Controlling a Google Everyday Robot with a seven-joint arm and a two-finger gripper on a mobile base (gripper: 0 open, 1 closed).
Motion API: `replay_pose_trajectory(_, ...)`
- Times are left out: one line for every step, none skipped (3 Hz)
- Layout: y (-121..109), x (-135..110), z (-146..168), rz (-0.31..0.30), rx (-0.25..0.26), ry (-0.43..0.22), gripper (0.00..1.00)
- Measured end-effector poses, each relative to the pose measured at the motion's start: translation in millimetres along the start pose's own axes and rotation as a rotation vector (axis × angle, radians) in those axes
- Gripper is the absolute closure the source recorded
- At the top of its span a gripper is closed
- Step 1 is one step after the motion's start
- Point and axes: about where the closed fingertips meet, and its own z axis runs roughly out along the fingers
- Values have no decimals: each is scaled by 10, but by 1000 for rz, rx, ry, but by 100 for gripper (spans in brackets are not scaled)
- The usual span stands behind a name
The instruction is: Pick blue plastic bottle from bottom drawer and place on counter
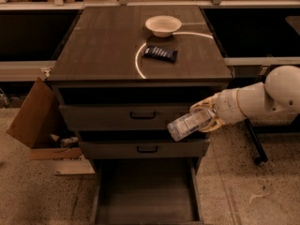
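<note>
My gripper [202,117] is shut on the blue plastic bottle [187,124], a clear ribbed bottle held tilted, base end pointing down-left. It hangs in front of the two upper drawers, right of their black handles, well above the bottom drawer [146,191], which is pulled open with a bare floor. The white arm [262,97] reaches in from the right. The counter [108,46] is above and left of the bottle, marked with a pale arc line.
A white bowl [163,25] and a dark snack bar wrapper [160,53] lie on the counter's back right part. An open cardboard box [35,123] stands on the floor left of the cabinet. A dark stand leg [255,142] is right of it.
</note>
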Motion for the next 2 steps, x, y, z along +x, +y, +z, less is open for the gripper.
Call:
replay_pose_trajectory(-711, -49, -496, -52, 39, 51, 100)
replay_pose_trajectory(-1086, -87, -747, -72, 59, 84, 100)
